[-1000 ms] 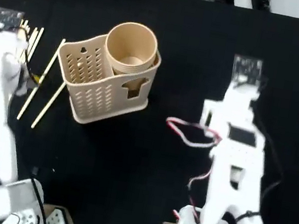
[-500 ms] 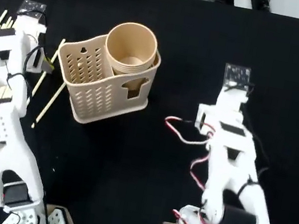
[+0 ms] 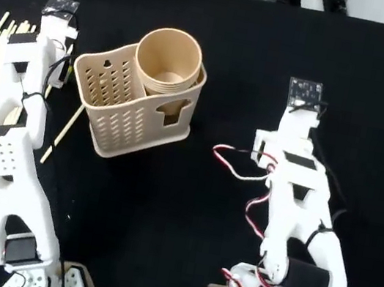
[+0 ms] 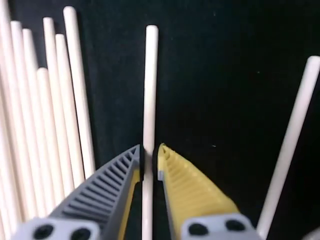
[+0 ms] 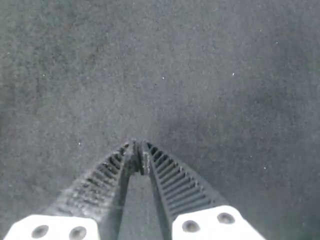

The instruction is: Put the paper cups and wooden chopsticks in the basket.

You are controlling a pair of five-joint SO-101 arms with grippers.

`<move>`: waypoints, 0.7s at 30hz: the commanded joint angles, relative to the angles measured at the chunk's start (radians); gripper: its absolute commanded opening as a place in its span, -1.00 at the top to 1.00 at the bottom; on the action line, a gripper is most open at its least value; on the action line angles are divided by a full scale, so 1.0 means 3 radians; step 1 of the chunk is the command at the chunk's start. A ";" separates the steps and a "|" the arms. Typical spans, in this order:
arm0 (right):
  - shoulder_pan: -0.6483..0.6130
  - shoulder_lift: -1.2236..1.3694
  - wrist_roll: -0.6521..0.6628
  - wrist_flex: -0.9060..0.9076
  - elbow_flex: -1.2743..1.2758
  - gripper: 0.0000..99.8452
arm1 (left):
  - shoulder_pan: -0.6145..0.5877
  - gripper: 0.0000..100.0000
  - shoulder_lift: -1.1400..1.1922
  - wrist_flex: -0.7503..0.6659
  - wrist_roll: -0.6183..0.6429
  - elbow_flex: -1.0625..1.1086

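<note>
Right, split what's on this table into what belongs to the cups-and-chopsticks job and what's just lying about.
Job:
basket
paper cups, stacked inside it
loose chopsticks on the cloth
single chopstick, lying between the open fingers of the left claw

Not the job:
black cloth
right claw, shut on nothing
red and white wires

One basket [image 3: 119, 112], one visible paper cup [image 3: 155, 55] — any nested beneath cannot be counted — and two robot arms [image 3: 7, 156] [image 3: 301, 200] are showing, while at least eight wooden chopsticks [image 4: 75, 90] are lying loose, the full tally unclear.
</note>
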 commanded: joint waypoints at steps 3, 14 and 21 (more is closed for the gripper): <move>0.0026 0.0013 -0.0026 0.0015 -0.0166 0.97 | -0.0079 0.88 0.0051 0.0327 -0.0026 -0.0197; 0.0026 0.0013 -0.0026 0.0005 -0.0166 0.97 | -0.0171 0.63 0.0358 0.0783 -0.0005 -0.0693; 0.0031 0.0018 -0.0026 -0.0005 -0.0166 0.97 | -0.0176 0.94 0.0511 0.1350 -0.0020 -0.1164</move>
